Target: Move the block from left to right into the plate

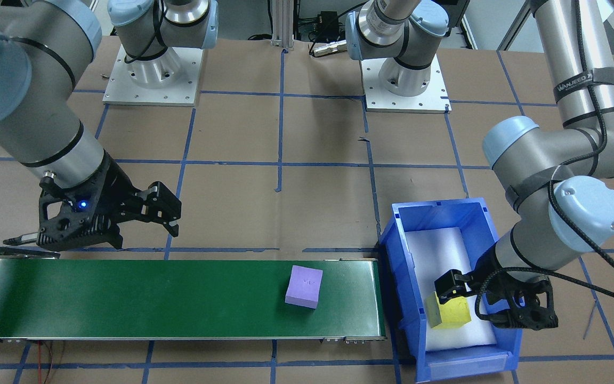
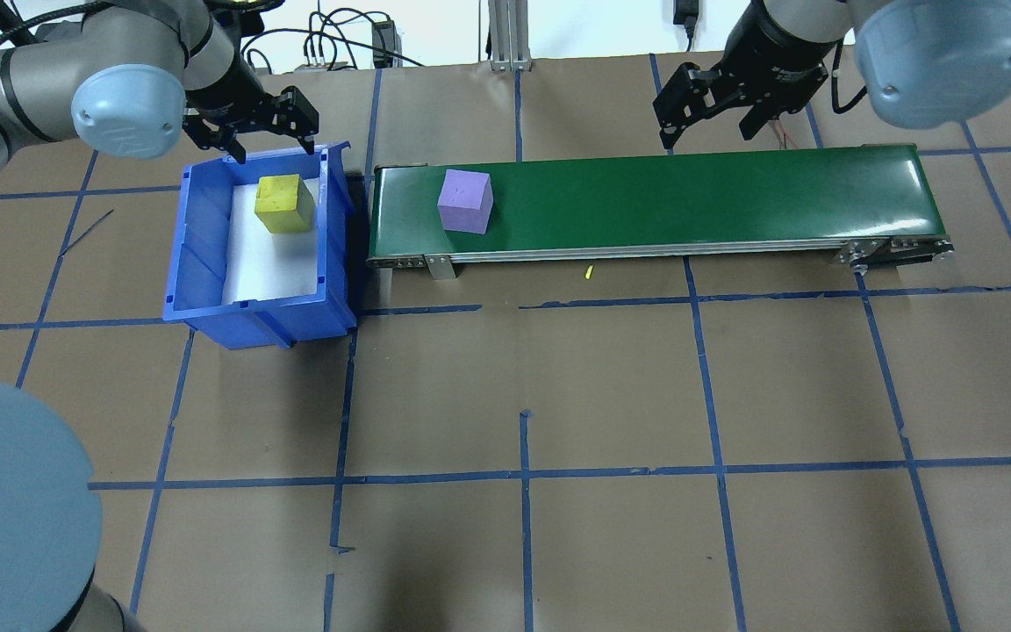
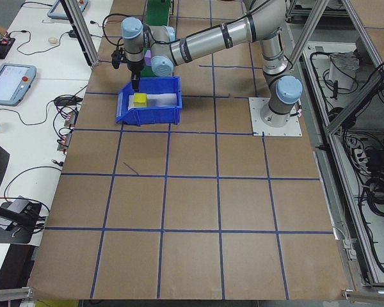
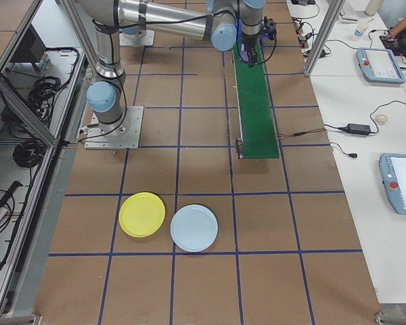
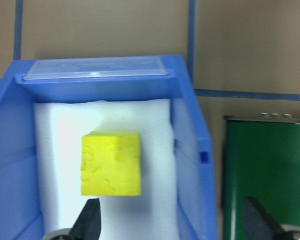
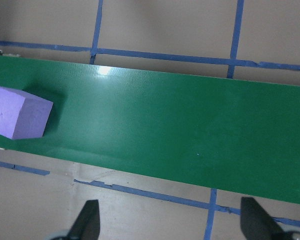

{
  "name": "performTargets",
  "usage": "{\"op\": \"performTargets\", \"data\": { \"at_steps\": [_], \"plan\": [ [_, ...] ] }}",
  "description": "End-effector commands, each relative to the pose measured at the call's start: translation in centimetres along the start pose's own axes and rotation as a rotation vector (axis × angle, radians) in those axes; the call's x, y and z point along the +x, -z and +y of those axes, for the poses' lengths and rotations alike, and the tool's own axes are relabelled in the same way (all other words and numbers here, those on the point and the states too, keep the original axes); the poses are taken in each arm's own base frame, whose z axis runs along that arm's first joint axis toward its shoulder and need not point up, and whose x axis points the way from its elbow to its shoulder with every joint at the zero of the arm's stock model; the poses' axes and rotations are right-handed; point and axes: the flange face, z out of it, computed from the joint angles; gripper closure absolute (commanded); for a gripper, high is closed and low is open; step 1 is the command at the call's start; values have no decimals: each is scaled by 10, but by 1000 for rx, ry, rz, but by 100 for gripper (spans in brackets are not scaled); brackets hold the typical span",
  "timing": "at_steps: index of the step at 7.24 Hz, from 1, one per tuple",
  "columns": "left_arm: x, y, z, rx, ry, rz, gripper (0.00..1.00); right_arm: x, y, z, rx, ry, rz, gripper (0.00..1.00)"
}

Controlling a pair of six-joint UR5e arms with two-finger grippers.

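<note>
A yellow block (image 2: 284,204) lies on white foam inside the blue bin (image 2: 198,254). My left gripper (image 2: 268,142) hangs open and empty over the bin's far end; in the left wrist view the block (image 5: 111,163) sits just ahead of one fingertip (image 5: 90,222). A purple block (image 2: 465,201) rests on the green conveyor (image 2: 690,197) at the end nearest the bin. My right gripper (image 2: 707,132) is open and empty above the belt's far side, well away from the purple block (image 6: 19,118). The yellow plate (image 4: 142,214) lies on the table past the conveyor's other end.
A light-blue plate (image 4: 194,227) lies beside the yellow one. Both arm bases (image 1: 152,69) stand on white mounts at the robot's side of the table. Blue tape lines grid the brown table. Benches with cables and tablets (image 4: 400,183) line the operators' side.
</note>
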Motion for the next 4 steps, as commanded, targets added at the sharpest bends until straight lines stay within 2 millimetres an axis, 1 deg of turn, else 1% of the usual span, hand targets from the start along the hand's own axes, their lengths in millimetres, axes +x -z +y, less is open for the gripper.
{"op": "performTargets", "data": {
  "at_steps": [1,2,3,4],
  "plan": [
    [-9,-38,-5,-34,-2,7,0,2,-33,0,22,-63,-66,1],
    [-10,-58,-4,-50,1,16,0,7,-57,-9,25,-89,-68,0],
    [-10,-70,0,-71,1,23,6,11,-75,-13,8,-177,-81,0],
    [-9,-73,3,-78,-6,27,21,10,-81,-15,1,-241,-111,0]
  ]
}}
